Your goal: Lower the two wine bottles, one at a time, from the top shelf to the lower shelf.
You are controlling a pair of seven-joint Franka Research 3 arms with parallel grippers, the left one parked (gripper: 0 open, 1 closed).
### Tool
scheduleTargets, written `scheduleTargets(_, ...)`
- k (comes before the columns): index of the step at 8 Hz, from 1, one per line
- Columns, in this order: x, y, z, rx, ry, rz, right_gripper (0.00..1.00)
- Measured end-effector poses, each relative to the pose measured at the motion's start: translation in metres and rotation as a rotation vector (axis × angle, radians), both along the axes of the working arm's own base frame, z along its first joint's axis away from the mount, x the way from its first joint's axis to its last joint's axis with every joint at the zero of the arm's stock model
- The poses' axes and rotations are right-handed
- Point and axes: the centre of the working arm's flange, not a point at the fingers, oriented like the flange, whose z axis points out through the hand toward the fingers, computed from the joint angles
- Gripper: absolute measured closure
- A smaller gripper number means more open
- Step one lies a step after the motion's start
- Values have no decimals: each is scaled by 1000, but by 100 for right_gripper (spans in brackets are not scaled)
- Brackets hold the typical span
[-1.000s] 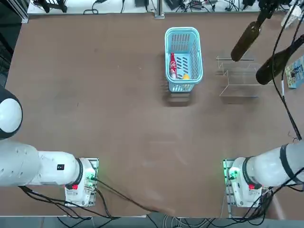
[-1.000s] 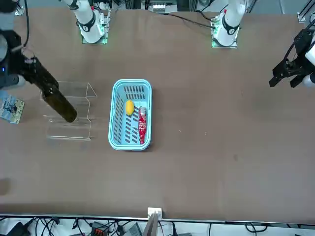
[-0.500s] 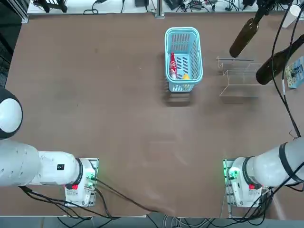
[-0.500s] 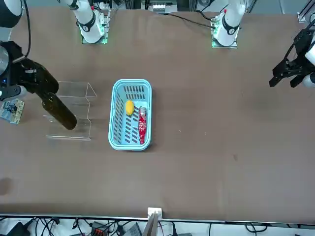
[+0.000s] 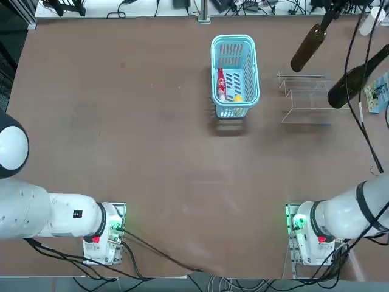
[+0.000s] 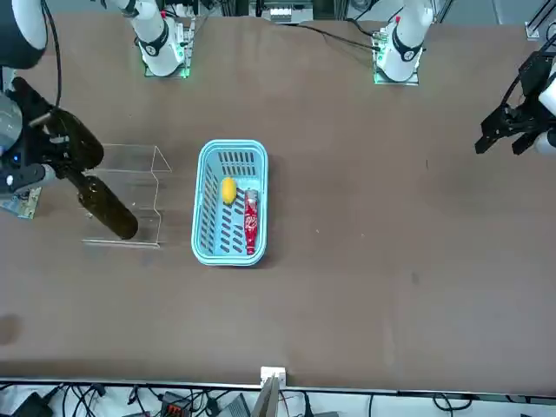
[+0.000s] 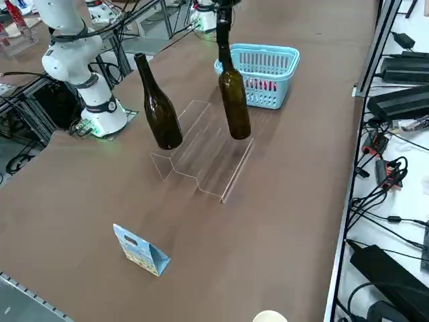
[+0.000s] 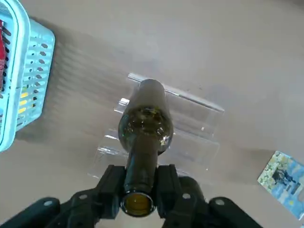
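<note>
Wine bottle [image 7: 234, 104], clamped in right gripper [image 8: 142, 183], shifted farther from other bottle [image 7: 162, 117]

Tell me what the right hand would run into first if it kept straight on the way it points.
The right hand grips a bottle, whose base leads; probably the clear rack comes first, though the depth between is unclear.

The brown table [image 5: 182, 170] carries 1 light-blue basket [image 5: 235, 38] at the far side, 1 clear 2-tier rack [image 7: 208, 161] right of it, and 1 printed folded card [image 7: 139, 249] farther right.
</note>
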Motion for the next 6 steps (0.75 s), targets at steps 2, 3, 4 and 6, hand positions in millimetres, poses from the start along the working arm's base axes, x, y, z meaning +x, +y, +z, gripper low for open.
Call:
scheduleTargets(2, 8, 1, -18, 0, 23, 22, 61)
scheduleTargets(3, 10, 2, -25, 1, 35, 36, 61)
scheduleTargets(4, 13, 2, -32, 1, 45, 41, 61)
scheduleTargets(6, 15, 3, -41, 6, 61, 50, 61)
